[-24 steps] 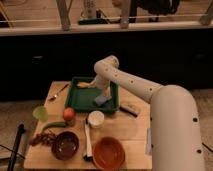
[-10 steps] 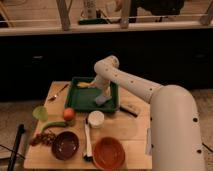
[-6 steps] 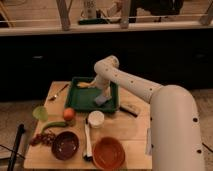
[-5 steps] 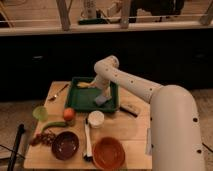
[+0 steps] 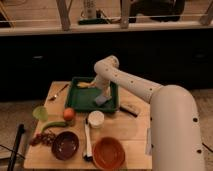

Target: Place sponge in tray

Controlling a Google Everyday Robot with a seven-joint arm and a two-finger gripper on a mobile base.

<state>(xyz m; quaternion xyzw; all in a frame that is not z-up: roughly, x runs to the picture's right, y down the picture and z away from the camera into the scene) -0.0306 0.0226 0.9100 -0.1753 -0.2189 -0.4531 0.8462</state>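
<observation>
Gripper (image 5: 104, 94) sat over sponge (image 5: 100, 101) inside tray (image 5: 80, 102), grip state indeterminable, yellow item (image 5: 84, 85) at tray's 11 o'clock, dark block (image 5: 130, 108) outside at 4 o'clock.

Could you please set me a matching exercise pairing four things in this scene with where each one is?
Things:
1. sponge
2. orange bowl
3. dark brown block
4. pincer

Places:
A. on the table, just right of the tray
B. at the table's front edge, right of the brown bowl
C. lying inside the tray, towards its right front corner
D. low over the tray, right above the sponge

Pairs: 1-C; 2-B; 3-A; 4-D
</observation>
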